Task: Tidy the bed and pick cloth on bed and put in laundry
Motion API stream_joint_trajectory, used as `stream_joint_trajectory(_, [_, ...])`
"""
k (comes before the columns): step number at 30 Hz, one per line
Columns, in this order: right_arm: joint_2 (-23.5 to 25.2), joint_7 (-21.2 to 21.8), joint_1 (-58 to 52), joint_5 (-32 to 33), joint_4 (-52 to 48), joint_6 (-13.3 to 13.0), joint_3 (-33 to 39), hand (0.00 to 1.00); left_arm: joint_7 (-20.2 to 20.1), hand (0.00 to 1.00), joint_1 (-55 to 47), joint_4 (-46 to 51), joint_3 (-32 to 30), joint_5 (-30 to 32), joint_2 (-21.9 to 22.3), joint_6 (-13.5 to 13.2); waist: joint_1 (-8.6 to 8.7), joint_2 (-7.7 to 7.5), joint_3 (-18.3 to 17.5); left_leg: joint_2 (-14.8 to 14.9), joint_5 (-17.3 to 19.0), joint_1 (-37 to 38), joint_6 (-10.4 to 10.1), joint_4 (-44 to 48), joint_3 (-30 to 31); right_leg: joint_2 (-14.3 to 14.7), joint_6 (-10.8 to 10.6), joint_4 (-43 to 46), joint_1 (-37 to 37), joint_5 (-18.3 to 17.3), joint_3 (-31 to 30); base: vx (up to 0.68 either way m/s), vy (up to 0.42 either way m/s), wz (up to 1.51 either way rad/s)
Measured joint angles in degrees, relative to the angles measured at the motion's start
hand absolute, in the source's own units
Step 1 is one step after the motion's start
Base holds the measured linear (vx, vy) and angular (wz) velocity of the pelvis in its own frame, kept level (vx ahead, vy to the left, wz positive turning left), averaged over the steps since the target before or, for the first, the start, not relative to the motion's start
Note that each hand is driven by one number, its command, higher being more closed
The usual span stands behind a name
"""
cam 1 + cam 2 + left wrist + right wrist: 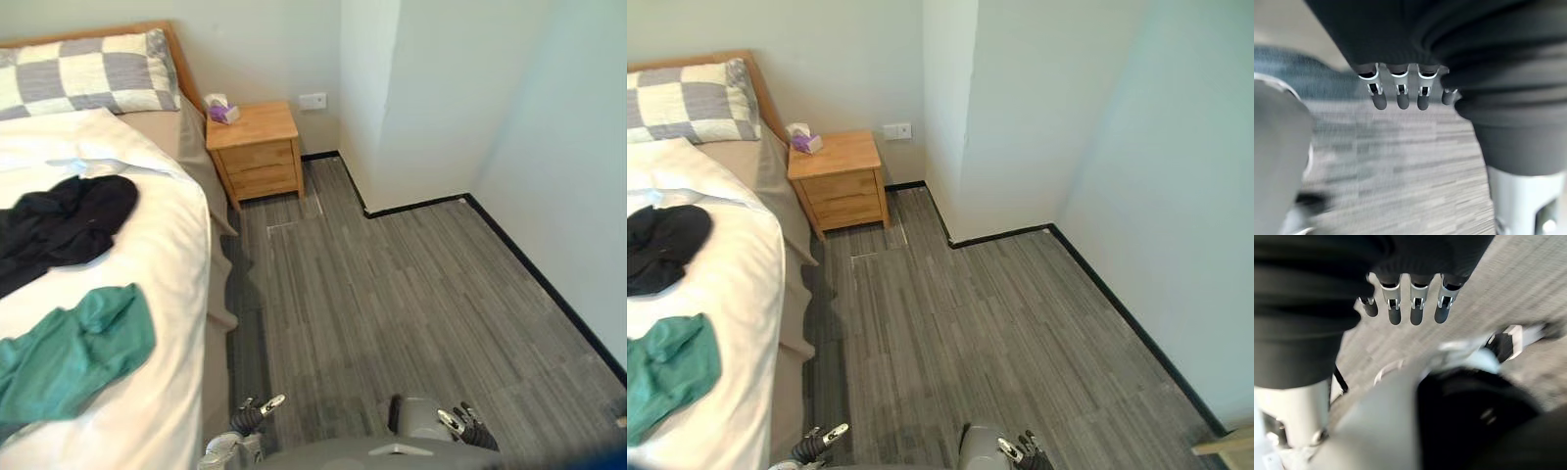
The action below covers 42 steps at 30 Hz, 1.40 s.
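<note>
Clothes lie on the bed (167, 323), which runs along the left of the scene under a white duvet (147, 225). We see two pieces. A black cloth (64, 220) is bunched up in the middle of the duvet. A teal cloth (73, 352) is spread in loose folds nearer to us, close to the bed's near end. The two are apart, with a strip of white duvet between them, and both sit on the left part of the bed, back from its right edge.

At the far end a grey-and-white checked pillow (83, 73) leans against the wooden headboard (182, 61). The duvet is rumpled just in front of the pillow. A beige sheet (191, 147) hangs down the bed's right side.

Just right of the bed's head stands a wooden nightstand (257, 147) with two drawers, and a tissue box (221, 109) sits on its far left corner. A wall socket (313, 101) is on the wall beside it. Grey striped floor (411, 294) covers the right of the scene, edged by black skirting (549, 284).

Our left robot hand (1401, 95) hangs low over the floor by the bed's near corner, its fingers straight and relaxed, gripping nothing. Our right robot hand (1418, 308) hangs the same way farther right, also relaxed and gripping nothing. Both are well apart from the two cloths.
</note>
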<state>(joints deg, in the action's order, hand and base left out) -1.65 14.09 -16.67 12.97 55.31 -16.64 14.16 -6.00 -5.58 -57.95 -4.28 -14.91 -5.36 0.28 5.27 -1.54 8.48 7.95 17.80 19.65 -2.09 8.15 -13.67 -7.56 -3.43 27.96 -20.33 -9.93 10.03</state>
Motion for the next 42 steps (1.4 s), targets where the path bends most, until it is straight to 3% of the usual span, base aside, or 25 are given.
stream_joint_trajectory(1, [0.1,0.4,0.5,1.1,0.4,0.1,1.8,0.00,0.1,0.00,0.9,-0.6,-0.4,-0.2,0.9,0.4,-0.19,2.12,1.2,1.8,0.6,1.3,-2.7,0.1,1.9,1.3,3.6,-1.9,3.1,4.5,2.8,0.45,-0.203,0.50])
stream_joint_trajectory(2, [-0.1,0.3,0.9,1.4,0.3,0.1,2.4,0.00,-0.1,0.00,0.9,-0.5,-0.3,-0.2,1.4,0.3,-0.53,2.56,1.5,1.1,0.7,0.9,-2.8,-0.2,2.6,1.3,4.3,-1.9,3.8,4.1,2.8,0.50,-0.208,0.40])
stream_joint_trajectory(3, [0.1,0.4,1.0,1.4,0.3,0.1,2.8,0.00,-0.1,0.00,1.0,0.2,-0.3,-0.1,2.2,0.3,-0.61,2.27,1.7,-1.0,0.4,-0.1,-2.5,-1.2,4.0,0.2,4.4,-0.8,4.2,3.4,2.6,0.38,-0.163,0.45])
stream_joint_trajectory(4, [0.3,0.6,1.0,1.6,-0.5,0.1,2.8,0.00,-0.1,0.00,2.0,0.9,-0.5,0.0,3.2,0.1,-0.43,2.76,3.6,-2.8,-5.1,0.5,-0.2,-3.4,5.6,-1.5,5.0,9.3,1.5,2.9,2.0,0.32,-0.228,0.77])
stream_joint_trajectory(9, [-0.2,0.4,-1.1,1.5,-2.0,0.2,1.3,0.00,0.2,0.00,-0.6,-0.2,-3.8,2.5,4.7,0.1,-0.04,3.52,-0.1,1.0,-3.7,2.9,-0.9,1.6,6.6,-0.3,4.1,7.7,2.3,-5.8,3.5,0.33,-0.217,0.52])
stream_joint_trajectory(12, [-1.2,0.2,-0.7,1.4,-1.5,0.9,1.2,0.00,1.3,0.00,-1.2,0.6,-6.0,2.5,5.5,0.4,-0.14,4.58,-0.7,4.4,-7.4,-3.1,-4.5,15.3,9.8,2.0,5.0,6.0,6.2,-9.3,5.6,0.42,-0.238,0.24])
stream_joint_trajectory(13, [-1.4,0.4,0.3,1.3,-1.6,1.5,1.0,0.00,1.5,0.00,-1.7,1.6,-8.2,2.0,5.5,0.1,-0.40,4.84,-0.5,5.9,-14.3,-10.1,-6.5,29.5,12.5,3.5,5.3,2.5,10.2,-10.2,6.0,0.41,-0.182,0.15])
stream_joint_trajectory(16, [-2.1,0.4,0.7,-0.3,-1.3,2.1,0.9,0.00,2.2,0.00,-2.8,4.4,-10.4,2.0,5.6,-1.2,-2.21,4.83,0.2,7.8,-9.9,-23.7,-5.1,54.9,12.6,6.1,7.1,-6.0,20.1,-9.8,6.5,0.40,-0.126,0.00])
stream_joint_trajectory(18, [-2.0,0.4,1.3,-0.5,-1.3,3.0,0.7,0.00,2.1,0.00,-3.3,6.7,-10.3,2.0,5.3,-2.2,-4.01,4.08,0.0,6.5,-6.6,-29.8,-4.4,56.3,11.1,5.9,6.3,-10.6,25.9,-9.3,6.7,0.43,-0.060,-0.18])
stream_joint_trajectory(22, [-0.6,1.4,5.8,-0.9,-1.5,3.8,0.2,0.00,1.0,0.00,-1.9,7.8,-10.3,2.2,5.8,-3.4,-6.47,2.96,0.6,0.9,-2.5,-36.6,-0.5,35.4,0.2,2.6,4.4,-17.2,34.4,-8.9,5.8,0.51,0.069,-0.32])
stream_joint_trajectory(23, [-0.5,1.8,6.5,-0.9,-1.8,3.8,-0.1,0.00,0.9,0.00,-1.8,7.6,-10.0,2.3,5.6,-3.2,-6.41,2.78,0.7,-1.2,-6.1,-36.5,1.2,24.2,-4.4,1.3,2.6,-18.0,36.9,-9.3,6.7,0.59,0.146,-0.08])
stream_joint_trajectory(24, [-0.5,2.2,6.5,-0.9,-1.8,3.8,-0.2,0.00,0.8,0.00,-1.9,7.2,-9.5,2.3,5.7,-3.0,-6.33,3.19,0.8,-2.5,-13.8,-35.9,4.9,15.5,-7.3,1.0,1.3,-18.1,38.7,-9.9,7.4,0.74,0.178,0.24])
stream_joint_trajectory(25, [1.3,2.2,6.8,-1.0,-0.7,5.0,-0.3,0.00,0.9,0.00,-1.8,7.2,-9.7,2.4,4.3,-2.9,-6.72,0.56,0.7,-5.8,-14.8,-32.9,9.0,13.7,-9.0,-1.4,-0.1,-18.1,41.0,-10.1,8.3,0.49,0.117,0.46])
stream_joint_trajectory(26, [1.7,2.5,6.9,-1.2,-0.6,5.3,-0.5,0.00,1.0,0.00,-1.8,7.2,-9.4,2.6,4.2,-2.8,-6.43,0.18,0.5,-6.5,-14.7,-32.4,9.8,12.8,-8.8,-1.7,-0.5,-17.8,41.1,-8.6,8.8,0.68,0.191,0.59])
stream_joint_trajectory(28, [2.7,2.9,8.2,-2.1,-0.2,6.9,-0.8,0.00,1.0,0.00,-1.0,7.2,-8.8,2.9,3.5,-1.9,-6.83,0.03,1.2,-3.5,-13.6,-34.3,11.3,20.2,-13.4,-0.4,-1.2,-20.5,43.4,0.8,8.3,0.54,0.232,0.56])
stream_joint_trajectory(29, [2.9,2.7,9.0,-2.1,0.1,7.5,-0.9,0.00,1.1,0.00,-0.6,7.1,-8.2,3.1,2.5,-1.8,-7.56,-0.59,1.6,-3.3,-11.2,-34.4,8.4,18.8,-17.8,-0.8,-3.1,-21.4,45.2,3.2,8.2,0.36,0.239,0.49])
stream_joint_trajectory(30, [2.4,2.4,8.5,-2.1,0.3,8.0,-0.8,0.00,1.4,0.00,-0.4,6.4,-6.7,3.2,2.5,-1.2,-7.66,0.48,0.6,-3.4,-12.0,-32.4,7.5,12.1,-19.7,0.2,-3.7,-21.4,46.3,4.6,8.4,0.26,0.225,0.38])
stream_joint_trajectory(31, [1.5,1.6,8.1,-2.1,1.2,8.5,-0.9,0.00,1.4,0.00,-0.5,5.0,-6.1,2.4,2.4,-0.8,-7.96,0.72,0.1,-4.2,-10.2,-31.5,12.3,11.1,-20.1,0.3,-3.5,-21.2,47.8,4.5,8.4,0.27,0.179,0.51])
stream_joint_trajectory(32, [1.0,1.1,8.0,-2.7,2.0,9.5,-1.2,0.00,1.7,0.00,-0.4,4.3,-5.8,2.5,1.7,-0.3,-7.93,-1.30,-2.0,-7.4,-8.3,-31.1,11.3,11.2,-20.0,-2.1,-3.6,-19.0,47.5,4.7,9.1,0.30,0.119,0.44])
stream_joint_trajectory(33, [0.7,0.9,8.0,-3.1,2.1,9.6,-1.2,0.00,2.0,0.00,-0.4,4.2,-5.7,2.6,1.7,0.0,-7.83,-1.32,-2.4,-8.2,-7.3,-30.8,11.8,11.2,-19.6,-3.1,-4.0,-16.0,46.4,5.0,9.0,0.36,0.085,0.57])
stream_joint_trajectory(34, [0.5,0.5,8.3,-3.1,2.4,9.9,-0.9,0.00,2.4,0.00,-0.4,4.0,-5.2,2.5,1.9,0.9,-7.64,-0.64,-2.6,-9.7,-5.4,-30.0,11.6,11.8,-18.0,-5.2,-6.8,-6.7,43.2,7.0,9.0,0.46,0.127,0.59])
stream_joint_trajectory(35, [-0.1,-0.4,8.6,-3.1,3.3,10.1,0.2,0.00,2.4,0.00,-0.2,3.0,-4.4,2.6,1.7,1.7,-7.07,-0.15,-2.6,-11.6,-4.3,-28.2,11.8,11.1,-15.6,-7.7,-7.2,6.6,38.1,11.1,8.0,0.41,0.128,0.72])
stream_joint_trajectory(37, [0.1,-0.8,9.5,-3.1,3.7,10.7,1.0,0.00,2.8,0.00,-0.1,2.6,-4.1,2.5,1.3,2.1,-6.05,-0.17,-1.4,-14.1,-3.9,-22.6,11.5,8.3,-12.3,-10.1,-6.8,26.3,30.0,6.9,6.7,0.38,0.113,0.81])
stream_joint_trajectory(39, [-1.4,-0.8,10.0,-4.3,3.1,10.6,-0.3,0.00,3.8,0.00,-0.2,2.0,-1.7,1.7,0.5,3.2,-6.07,1.17,-0.9,-14.4,-4.1,-16.2,11.3,4.3,-9.4,-10.2,-4.2,33.7,24.1,1.4,7.3,0.37,0.080,0.87])
stream_joint_trajectory(42, [-1.8,-0.5,11.0,-5.4,2.8,10.4,-1.4,0.00,3.8,0.00,0.2,1.3,2.3,-0.8,-0.6,3.9,-5.74,0.97,-0.5,-14.4,-4.5,-9.8,10.4,0.8,-0.7,-9.3,-3.4,26.8,16.5,-5.5,7.9,0.35,-0.028,1.33])
